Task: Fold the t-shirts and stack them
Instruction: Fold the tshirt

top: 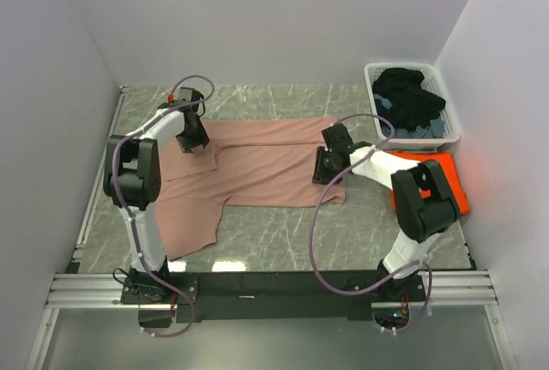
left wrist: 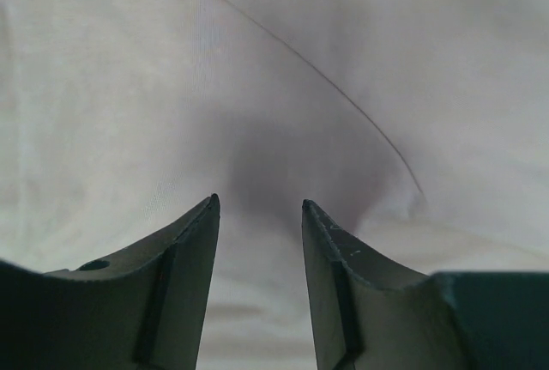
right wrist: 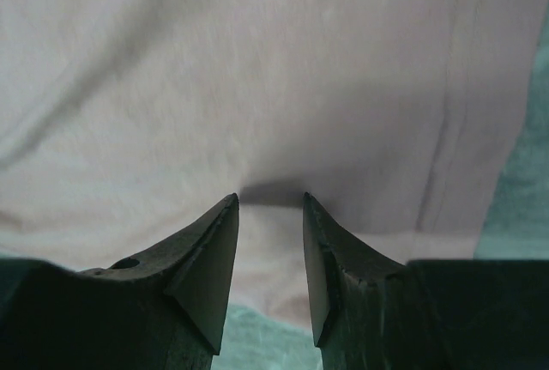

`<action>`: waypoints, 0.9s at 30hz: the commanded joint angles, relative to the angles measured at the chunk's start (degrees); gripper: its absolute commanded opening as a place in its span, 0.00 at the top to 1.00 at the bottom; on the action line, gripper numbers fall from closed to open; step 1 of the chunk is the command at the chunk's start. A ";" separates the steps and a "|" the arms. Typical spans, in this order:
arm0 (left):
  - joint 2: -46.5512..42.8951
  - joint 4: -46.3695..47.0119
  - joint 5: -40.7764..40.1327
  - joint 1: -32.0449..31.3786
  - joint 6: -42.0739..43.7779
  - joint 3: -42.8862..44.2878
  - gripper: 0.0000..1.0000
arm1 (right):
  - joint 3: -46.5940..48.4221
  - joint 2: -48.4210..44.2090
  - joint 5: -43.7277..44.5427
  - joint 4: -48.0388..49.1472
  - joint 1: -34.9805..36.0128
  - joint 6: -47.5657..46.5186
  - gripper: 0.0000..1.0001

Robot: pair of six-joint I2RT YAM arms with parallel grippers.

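The pink tee is spread flat, its long axis running left to right. The left gripper is poised over its left end and the right gripper over its right hem. Both are seen half parted, with nothing clamped. Right of the pink tee, the orange tee is partly hidden by the right arm.

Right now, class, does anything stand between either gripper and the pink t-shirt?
Nothing visible does. The left gripper and right gripper both sit directly over the pink t-shirt, jaws apart, with only its cloth in front of them.
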 commanded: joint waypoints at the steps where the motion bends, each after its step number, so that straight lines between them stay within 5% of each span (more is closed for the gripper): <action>1: 2.53 0.65 0.09 0.23 0.53 5.02 0.52 | 4.30 3.47 0.80 0.74 -0.90 -0.50 0.57; 17: 24.96 -5.32 7.11 1.37 -2.81 32.63 0.42 | 33.57 25.81 -2.97 -8.22 -9.60 -2.78 0.56; 23: 8.20 -2.87 7.91 3.30 -5.27 23.17 0.24 | 31.22 15.55 -4.20 -7.27 -9.96 -2.26 0.53; 27: -7.53 -0.75 4.85 4.71 -8.16 5.80 0.15 | 20.24 4.57 -4.47 -3.75 -9.87 1.52 0.49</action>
